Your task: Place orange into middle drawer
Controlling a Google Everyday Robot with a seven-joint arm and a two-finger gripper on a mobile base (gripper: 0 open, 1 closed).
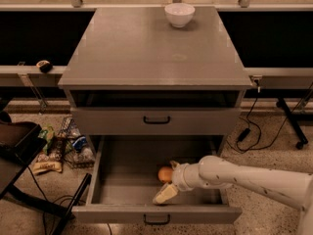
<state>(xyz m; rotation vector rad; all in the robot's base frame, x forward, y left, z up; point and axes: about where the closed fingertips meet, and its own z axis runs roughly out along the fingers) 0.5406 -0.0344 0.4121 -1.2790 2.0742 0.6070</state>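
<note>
The orange (165, 173) lies on the floor of the open drawer (122, 180), the grey cabinet's lowest drawer, right of centre. My gripper (165, 182) reaches into the drawer from the right on its white arm (234, 176). It is open. One pale fingertip (164, 194) lies toward the drawer front and the other sits just behind the orange. The orange lies between the fingers, resting on the drawer floor.
The closed drawer front with a black handle (156, 120) sits directly above. A white bowl (179, 14) stands at the back of the cabinet top (146, 48). Litter and a wire basket (63, 146) lie on the floor to the left. Cables (254, 131) run on the right.
</note>
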